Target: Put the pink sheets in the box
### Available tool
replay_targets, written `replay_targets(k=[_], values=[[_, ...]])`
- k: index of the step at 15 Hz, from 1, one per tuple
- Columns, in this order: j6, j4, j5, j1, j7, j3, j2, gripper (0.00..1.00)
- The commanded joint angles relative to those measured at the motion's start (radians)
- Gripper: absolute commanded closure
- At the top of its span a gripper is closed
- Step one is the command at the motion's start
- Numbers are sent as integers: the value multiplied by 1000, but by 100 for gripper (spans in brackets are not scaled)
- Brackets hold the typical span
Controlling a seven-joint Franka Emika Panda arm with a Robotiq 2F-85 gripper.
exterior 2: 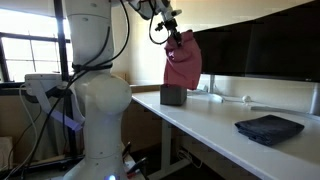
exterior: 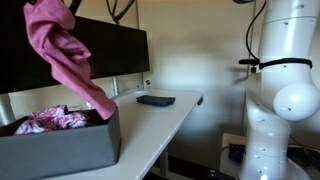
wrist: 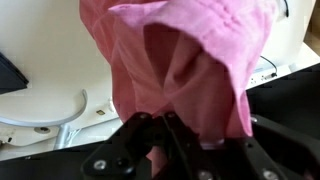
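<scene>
the end effector (wrist: 165,128) grips the pink sheet (exterior: 66,52) by its top; it hangs lengthwise, near-vertical, lower end reaching the grey box (exterior: 60,148).

this looks like an office or lab workspace. a long white desk (exterior: 165,118) runs along the wall in both exterior views, carrying a row of large dark monitors (exterior: 115,45) on stands. a curved pale stand base (wrist: 45,112) shows in the wrist view. a white robot arm (exterior 2: 95,95) with loose cables (exterior 2: 127,40) stands beside the desk, near a window (exterior 2: 25,55).
</scene>
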Motion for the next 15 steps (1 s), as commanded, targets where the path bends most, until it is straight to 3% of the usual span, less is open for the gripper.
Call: replay_targets(k=[1, 5, 7, 11, 15], values=[[-82, 240, -165, 108, 124, 17, 170, 95], [-121, 407, -264, 251, 194, -43, 308, 96], [-116, 450, -217, 279, 204, -88, 356, 96], [-67, 424, -82, 209, 221, -68, 383, 96], [8, 335, 140, 140, 205, -51, 376, 96]])
